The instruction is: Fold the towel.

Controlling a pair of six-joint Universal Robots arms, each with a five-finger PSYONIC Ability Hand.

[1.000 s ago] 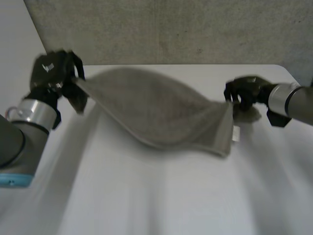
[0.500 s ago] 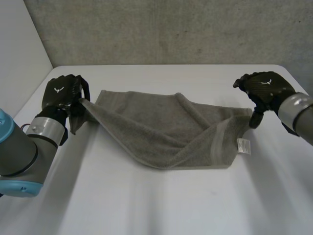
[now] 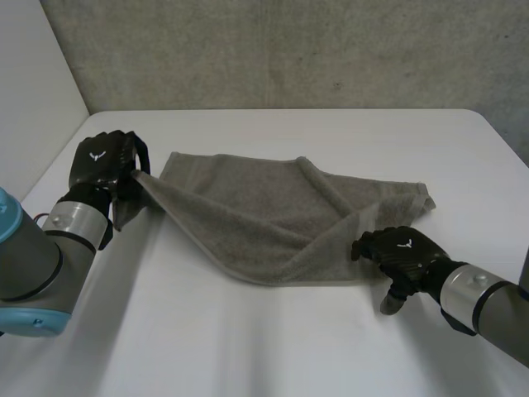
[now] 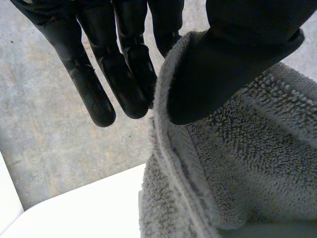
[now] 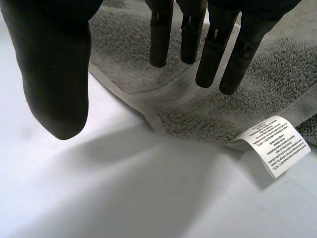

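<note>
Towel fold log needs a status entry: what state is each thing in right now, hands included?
Towel: loosely doubled over, rumpled, lying on the table, one corner raised.
Left hand: shut on that raised corner, thumb pinching it against the fingers.
Right hand: open, fingers straight over the near corner.
Care label: sticking out beside that corner, print showing.

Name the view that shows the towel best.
Head view: the whole towel lies across the table, one corner lifted. The left wrist view shows the edge pinched by the left hand; the right wrist view shows a corner with its label by the open right hand.
</note>
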